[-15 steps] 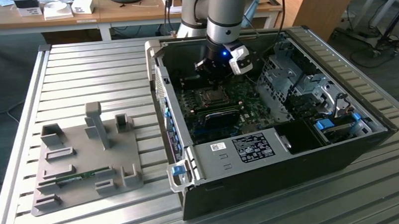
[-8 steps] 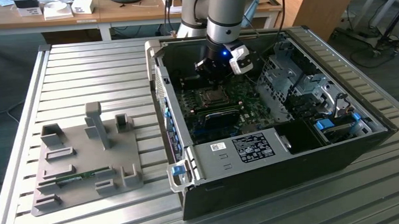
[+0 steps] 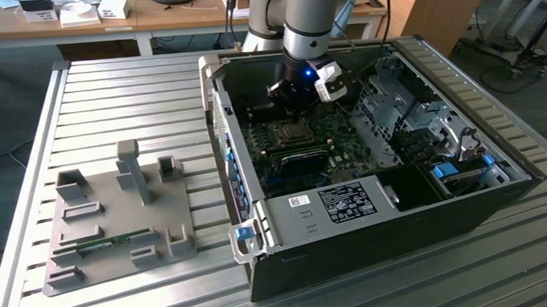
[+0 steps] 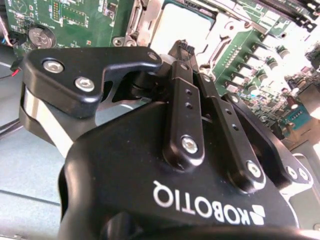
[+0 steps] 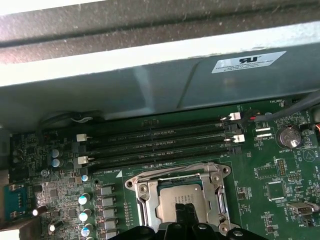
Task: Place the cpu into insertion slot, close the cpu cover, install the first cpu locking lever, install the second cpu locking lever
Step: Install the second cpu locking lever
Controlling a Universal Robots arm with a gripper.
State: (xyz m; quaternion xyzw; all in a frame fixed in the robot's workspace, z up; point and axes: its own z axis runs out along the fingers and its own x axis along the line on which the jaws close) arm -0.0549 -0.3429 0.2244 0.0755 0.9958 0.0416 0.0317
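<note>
Slatted metal worktop (image 3: 117,104) carries an open computer case (image 3: 367,212) — gripper (image 3: 295,115) lowered inside.
Fingers (image 4: 186,107) pressed together over the cpu (image 5: 172,200), seated in the insertion slot (image 5: 217,200).

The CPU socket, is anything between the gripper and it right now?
Nothing visible. In the first wrist view the gripper sits directly at the insertion slot, fingertips together over the silvery cpu; the cpu cover frames it.
</note>
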